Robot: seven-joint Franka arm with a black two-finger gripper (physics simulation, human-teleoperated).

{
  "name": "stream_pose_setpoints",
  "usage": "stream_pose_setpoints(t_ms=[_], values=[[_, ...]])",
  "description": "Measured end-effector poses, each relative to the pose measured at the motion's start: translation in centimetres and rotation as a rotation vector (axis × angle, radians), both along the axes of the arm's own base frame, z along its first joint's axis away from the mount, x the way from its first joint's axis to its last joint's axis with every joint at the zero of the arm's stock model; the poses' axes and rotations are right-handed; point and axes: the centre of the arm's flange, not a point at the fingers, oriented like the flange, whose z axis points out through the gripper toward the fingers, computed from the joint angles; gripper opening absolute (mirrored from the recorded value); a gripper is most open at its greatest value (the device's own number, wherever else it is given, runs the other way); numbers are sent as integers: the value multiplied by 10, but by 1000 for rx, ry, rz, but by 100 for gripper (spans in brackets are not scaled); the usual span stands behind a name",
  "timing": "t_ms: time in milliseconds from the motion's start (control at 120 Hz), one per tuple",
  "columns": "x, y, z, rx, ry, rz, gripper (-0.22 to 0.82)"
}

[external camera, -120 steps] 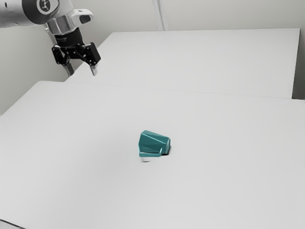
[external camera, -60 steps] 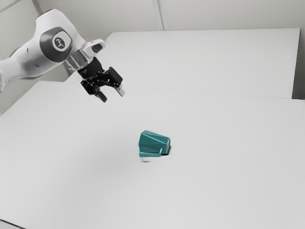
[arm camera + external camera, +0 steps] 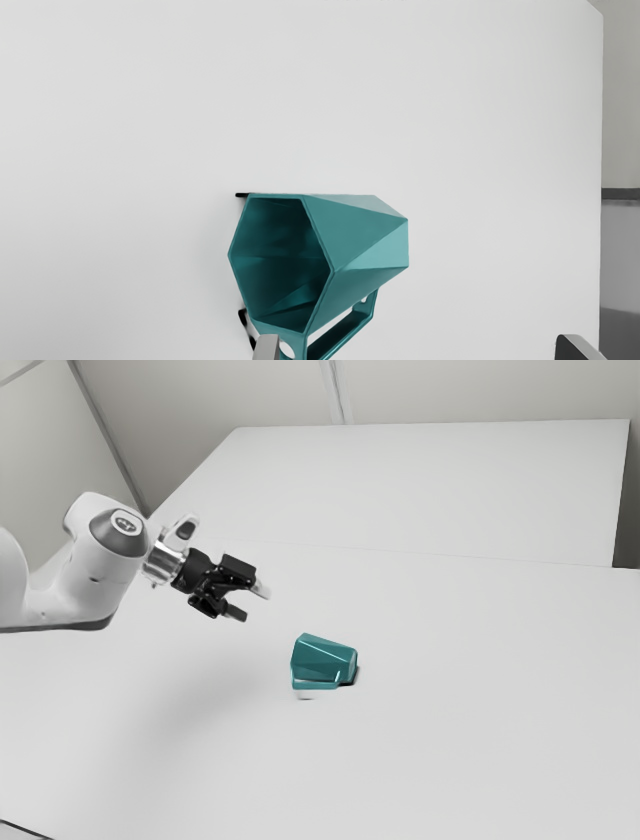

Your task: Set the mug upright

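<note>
The teal mug (image 3: 323, 660) lies on its side on the white table (image 3: 480, 740), well inside the table's edges. In the exterior view its wide mouth end is toward the view's left and its narrower base toward the view's right, with a small dark shadow beside the base. The handle (image 3: 345, 332) runs along the mug's side, low down, on the side nearer the exterior camera.

The gripper (image 3: 250, 602) hangs above the table, toward the exterior view's left of the mug and apart from it, slanting down toward the view's right. Its 2 jaws are spread wide, with nothing pinched between them. The white arm (image 3: 108, 575) comes in from the exterior view's left.

In the wrist view the mug's open mouth (image 3: 282, 260) shows, 6-sided and dark inside, with flat, angular faces around the body. The tip of 1 jaw overlaps the part where the handle meets the rim; the tip of jaw number 2 stands well apart from the mug, over on the base's side.
</note>
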Motion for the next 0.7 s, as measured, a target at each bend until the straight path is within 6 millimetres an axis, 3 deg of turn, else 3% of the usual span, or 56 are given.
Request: stream_pose_setpoints(t_ms=[233, 367, 483, 700], values=[[-11, 15, -47, -62, -61, 3, 60], [-17, 0, -72, -84, -86, -47, 60], [-17, -18, -84, -87, -116, -112, 60], [-17, -21, -94, -92, -174, -155, 60]])
